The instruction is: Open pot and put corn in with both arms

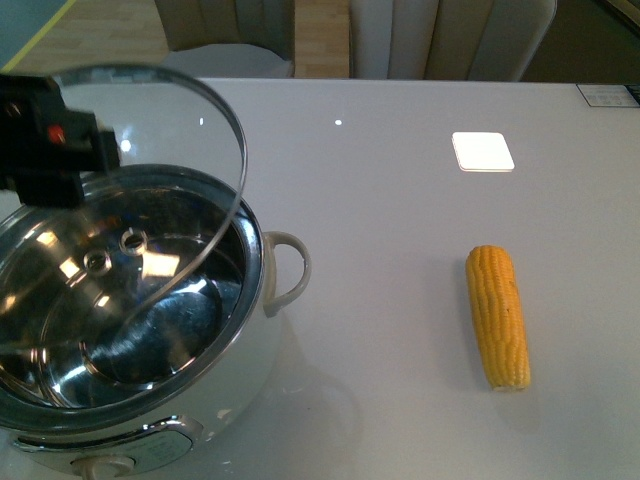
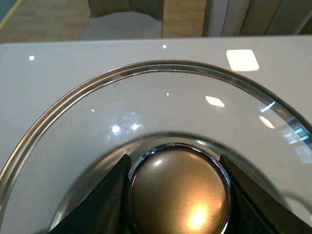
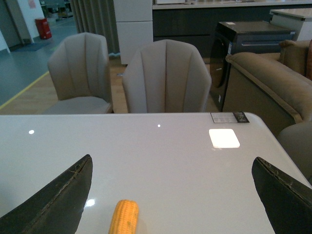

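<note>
Gripping the beige knob (image 2: 179, 192) between its two black fingers (image 2: 100, 204), the left hand (image 2: 178, 200) holds the glass lid (image 1: 170, 130) clear of the pot (image 1: 245, 365). In the front view the lid hangs tilted above the pot's far left side, its steel rim curving over the opening, and the black arm shows at the upper left edge.

The pot stands at the near left of the white desk (image 1: 400, 180). It is open, with its shiny steel inside bare and reflecting light. Its white loop handle (image 1: 303, 265) points right, toward the corn (image 1: 498, 317), and a front dial (image 1: 105, 467) sits at the near edge of the picture.

The corn lies flat on the desk, well apart from the pot on the right, lengthwise away from the robot, with its blunt pale end nearest.

The right hand (image 3: 171, 161) is spread wide and holds nothing. Its wrist view shows one dark finger (image 3: 58, 200) at each side, with the corn on the desk between them, closer to one finger than the other and touching neither.

A bright square reflection (image 1: 483, 151) lies on the desk beyond the corn. Two padded chairs (image 3: 165, 78) stand behind the far edge.
</note>
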You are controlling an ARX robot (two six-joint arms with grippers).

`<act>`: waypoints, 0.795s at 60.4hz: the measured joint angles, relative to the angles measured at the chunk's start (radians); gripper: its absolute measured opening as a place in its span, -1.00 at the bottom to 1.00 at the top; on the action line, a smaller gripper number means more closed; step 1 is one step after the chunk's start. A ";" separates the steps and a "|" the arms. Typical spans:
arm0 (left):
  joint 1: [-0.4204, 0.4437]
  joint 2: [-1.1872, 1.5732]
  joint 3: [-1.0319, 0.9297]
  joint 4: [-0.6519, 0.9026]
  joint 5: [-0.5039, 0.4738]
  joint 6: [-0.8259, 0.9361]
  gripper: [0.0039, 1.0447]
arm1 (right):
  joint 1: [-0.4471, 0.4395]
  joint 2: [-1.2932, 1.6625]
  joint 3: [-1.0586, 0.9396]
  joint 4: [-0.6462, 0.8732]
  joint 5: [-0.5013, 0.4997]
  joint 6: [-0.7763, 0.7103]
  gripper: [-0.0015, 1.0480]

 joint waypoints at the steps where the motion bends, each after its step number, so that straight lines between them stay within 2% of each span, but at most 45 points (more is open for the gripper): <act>1: 0.008 -0.014 0.007 -0.007 0.004 0.002 -0.14 | 0.000 0.000 0.000 0.000 0.000 0.000 0.83; 10: 0.087 -0.093 0.038 -0.029 0.045 0.018 -0.14 | 0.000 0.000 0.000 0.000 0.000 0.000 0.83; 18: 0.211 -0.137 0.041 -0.020 0.105 0.051 -0.14 | 0.000 0.000 0.000 0.000 0.000 0.000 0.83; 32: 0.536 -0.096 0.032 0.106 0.254 0.125 -0.14 | 0.000 0.000 0.000 0.000 0.000 0.000 0.83; 43: 0.811 0.101 0.029 0.278 0.340 0.175 -0.14 | 0.000 0.000 0.000 0.000 0.000 0.000 0.83; 48: 0.896 0.199 0.033 0.336 0.357 0.180 -0.14 | 0.000 0.000 0.000 0.000 0.000 0.000 0.83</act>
